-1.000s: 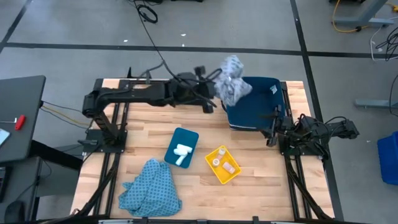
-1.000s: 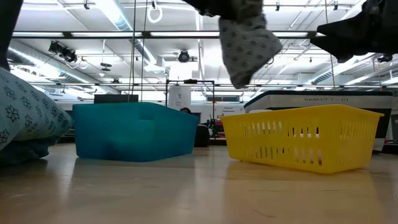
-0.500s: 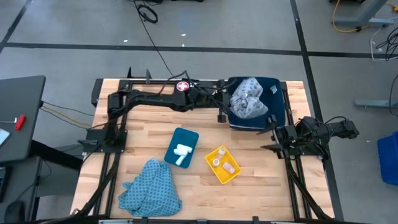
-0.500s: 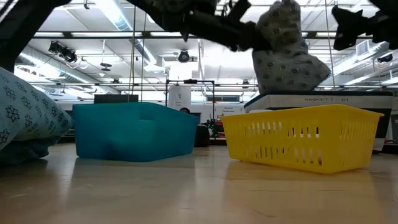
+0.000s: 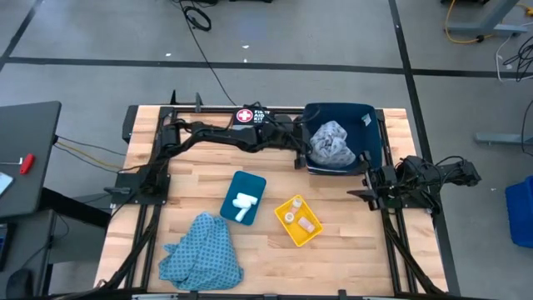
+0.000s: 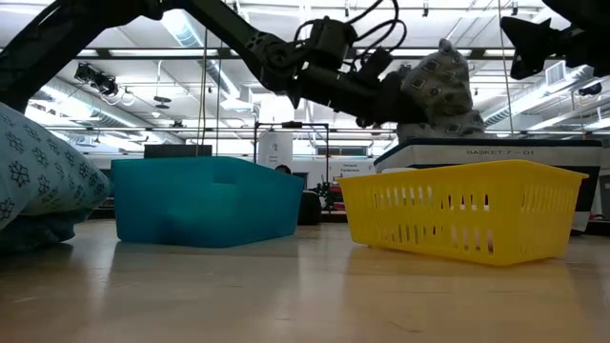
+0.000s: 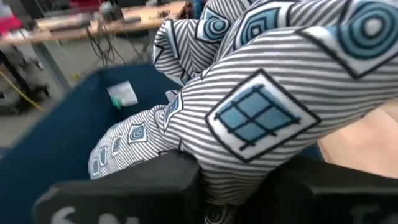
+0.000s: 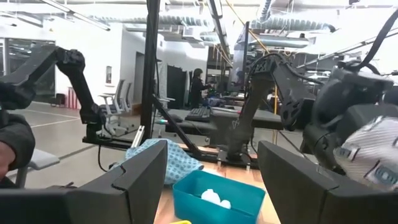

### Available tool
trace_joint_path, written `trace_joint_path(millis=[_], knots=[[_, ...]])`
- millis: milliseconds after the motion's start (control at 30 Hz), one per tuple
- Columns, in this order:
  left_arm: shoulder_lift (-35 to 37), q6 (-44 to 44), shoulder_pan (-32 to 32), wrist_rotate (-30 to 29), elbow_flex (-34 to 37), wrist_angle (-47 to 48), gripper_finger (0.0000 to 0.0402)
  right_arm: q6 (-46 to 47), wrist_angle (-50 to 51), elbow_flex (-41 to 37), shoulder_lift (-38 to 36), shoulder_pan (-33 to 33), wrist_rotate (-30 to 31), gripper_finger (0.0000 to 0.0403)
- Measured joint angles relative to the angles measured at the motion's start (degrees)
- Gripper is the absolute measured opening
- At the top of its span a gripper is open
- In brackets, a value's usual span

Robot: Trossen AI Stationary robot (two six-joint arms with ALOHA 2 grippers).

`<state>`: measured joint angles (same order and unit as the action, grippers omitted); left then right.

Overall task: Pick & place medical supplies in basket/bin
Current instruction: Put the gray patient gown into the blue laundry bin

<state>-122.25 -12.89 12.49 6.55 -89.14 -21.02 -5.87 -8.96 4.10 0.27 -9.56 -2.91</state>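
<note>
My left gripper (image 5: pixel 306 143) reaches over the dark blue bin (image 5: pixel 371 137) at the worktop's far right, fingers clamped on a patterned cloth (image 5: pixel 331 142) resting inside it. My right gripper (image 5: pixel 366 182) waits near the bin, fingers apart.

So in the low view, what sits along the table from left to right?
Patterned cloth at the left edge → teal bin → yellow basket. Above the basket, the left gripper holds a second cloth.
</note>
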Motion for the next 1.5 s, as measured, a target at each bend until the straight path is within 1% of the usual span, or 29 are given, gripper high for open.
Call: trace_joint_path(millis=[200, 233, 300, 433, 533, 600, 700, 767, 867, 1000, 1067, 1100, 1200, 1267, 1333, 1400, 1500], knots=[[0.0, 3.1, -0.1, -0.4, 0.0, 1.3, 0.0046, 0.1, -0.3, 0.0, 0.0, 0.0, 0.3, 0.0258], [0.0, 3.3, -0.1, -0.2, 0.0, 1.4, 0.0052, 0.2, -0.2, 0.0, 0.0, 0.0, 0.3, 0.0258], [0.0, 3.3, -0.2, 1.2, 0.0, 1.3, 0.0083, 0.5, -0.2, 0.0, 0.0, 0.0, 0.3, 0.0258], [0.0, 3.2, -0.6, 0.8, 0.0, 1.1, 0.0172, 0.7, -0.2, 0.0, 0.0, 0.0, 1.3, 0.0258], [0.2, 3.0, -0.6, 1.6, 0.0, -0.1, 0.0234, 0.7, -0.2, 0.0, 0.0, 0.0, 1.7, 0.0258], [0.6, 2.2, -0.5, 2.5, 0.0, -1.0, 0.0269, 0.7, -0.2, 0.0, 0.0, 0.0, 1.8, 0.0258], [1.9, 1.7, -0.5, 2.4, 0.0, -2.0, 0.0303, 0.7, -0.2, 0.0, 0.0, 0.0, 1.8, 0.0258], [2.9, 1.2, -0.5, 1.2, -0.1, -2.5, 0.0312, 0.7, -0.2, 0.0, 0.0, 0.0, 2.0, 0.0258], [4.6, 0.2, -0.5, -1.8, -0.1, -2.5, 0.0312, 0.6, 0.0, 0.0, 0.0, 0.0, 4.1, 0.0258], [7.5, -0.6, -0.5, -2.4, -0.1, -1.8, 0.0304, 0.7, 1.1, 0.0, 0.0, 0.0, 8.2, 0.0258], [9.0, -0.5, -1.0, -1.6, -0.1, -1.6, 0.0299, 1.6, 1.9, 0.0, 0.0, 0.0, 12.9, 0.0258], [9.7, -0.6, -1.4, -1.4, -0.1, -1.4, 0.0297, 2.5, 2.4, 0.0, 0.0, 0.0, 16.7, 0.0258], [11.8, -1.1, -3.0, 0.0, -0.1, -0.9, 0.0291, 5.0, 4.4, 0.0, 0.1, 0.0, 31.5, 0.0258], [12.8, -2.3, -4.2, 0.0, 0.0, -1.0, 0.0287, 7.2, 6.5, 0.0, 0.1, 0.0, 42.5, 0.0258], [14.0, -3.0, -5.4, 0.0, 0.0, -0.5, 0.0284, 9.7, 8.8, 0.0, 0.1, 0.0, 52.0, 0.0258], [15.2, -3.0, -6.4, -0.1, 0.0, -0.7, 0.0282, 11.6, 11.0, 0.0, 0.1, 0.0, 59.7, 0.0258], [17.4, -3.0, -7.7, 0.0, 0.0, -0.5, 0.0282, 15.0, 14.2, 0.0, 0.1, 0.0, 69.5, 0.0258]])
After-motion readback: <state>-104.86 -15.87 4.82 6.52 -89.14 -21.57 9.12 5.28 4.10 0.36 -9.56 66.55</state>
